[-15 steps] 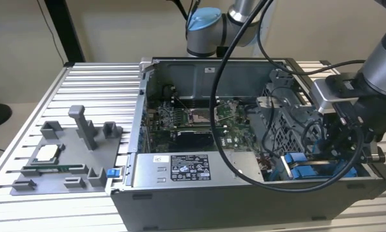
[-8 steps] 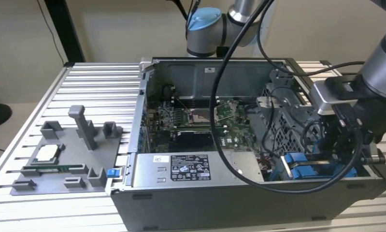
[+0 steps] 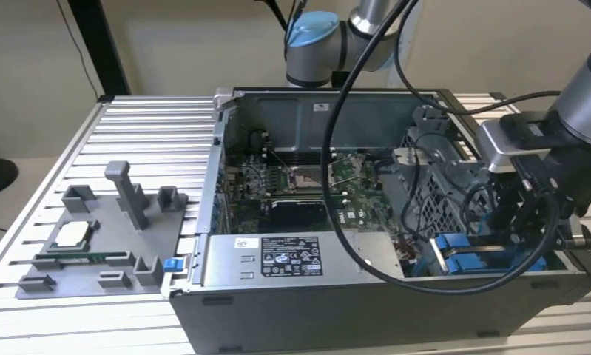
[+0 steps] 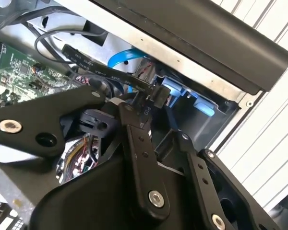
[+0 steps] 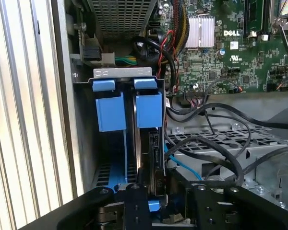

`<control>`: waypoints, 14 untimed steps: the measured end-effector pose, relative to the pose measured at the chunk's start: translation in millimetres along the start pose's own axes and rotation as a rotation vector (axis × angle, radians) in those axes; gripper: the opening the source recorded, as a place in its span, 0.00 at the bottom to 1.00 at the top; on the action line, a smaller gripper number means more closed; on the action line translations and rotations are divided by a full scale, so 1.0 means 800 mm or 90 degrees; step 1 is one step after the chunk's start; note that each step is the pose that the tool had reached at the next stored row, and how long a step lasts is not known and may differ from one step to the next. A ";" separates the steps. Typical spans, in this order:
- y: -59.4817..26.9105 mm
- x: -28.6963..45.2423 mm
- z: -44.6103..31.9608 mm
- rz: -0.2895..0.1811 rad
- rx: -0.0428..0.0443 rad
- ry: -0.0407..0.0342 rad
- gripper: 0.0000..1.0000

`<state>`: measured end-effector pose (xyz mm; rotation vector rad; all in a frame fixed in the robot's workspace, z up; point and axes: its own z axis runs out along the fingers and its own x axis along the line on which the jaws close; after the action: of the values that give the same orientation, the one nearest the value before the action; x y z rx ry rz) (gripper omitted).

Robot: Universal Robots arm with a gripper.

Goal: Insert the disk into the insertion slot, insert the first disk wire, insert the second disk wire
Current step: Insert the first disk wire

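Note:
The disk (image 5: 149, 109), in its blue carrier, stands inside the insertion slot (image 5: 122, 73) at the case's near corner on the exterior view's right (image 3: 465, 260). A second blue carrier (image 5: 110, 112) sits beside it. My gripper (image 3: 507, 225) reaches down into this bay. In the second wrist view my gripper (image 4: 151, 103) is shut on the black connector (image 4: 158, 96) of a flat black disk wire (image 4: 101, 72), held just in front of the blue carrier (image 4: 182, 93). A light blue wire (image 4: 122, 57) curls behind it. My gripper (image 5: 151, 203) sits right at the disk's end.
The open computer case (image 3: 305, 310) lies on a slatted aluminium table (image 3: 147, 126). A labelled grey power supply box (image 3: 285, 259) and the motherboard (image 3: 305, 185) lie inside. Loose black cables (image 5: 206, 143) cross a perforated cage. A grey fixture plate (image 3: 98, 251) lies at the exterior view's left.

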<state>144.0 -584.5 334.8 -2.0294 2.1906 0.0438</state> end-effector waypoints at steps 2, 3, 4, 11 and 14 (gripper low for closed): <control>0.000 -0.0007 -0.0051 0.000 -0.0007 0.0000 1.00; -0.001 -0.0010 -0.0073 0.000 -0.0010 0.0001 1.00; -0.001 -0.0013 -0.0098 0.000 -0.0014 0.0001 1.00; -0.002 -0.0038 -0.0279 0.000 -0.0035 0.0003 1.00; -0.003 -0.0044 -0.0326 0.000 -0.0036 0.0003 1.00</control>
<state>144.0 -584.5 361.2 -2.0318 2.1940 0.0496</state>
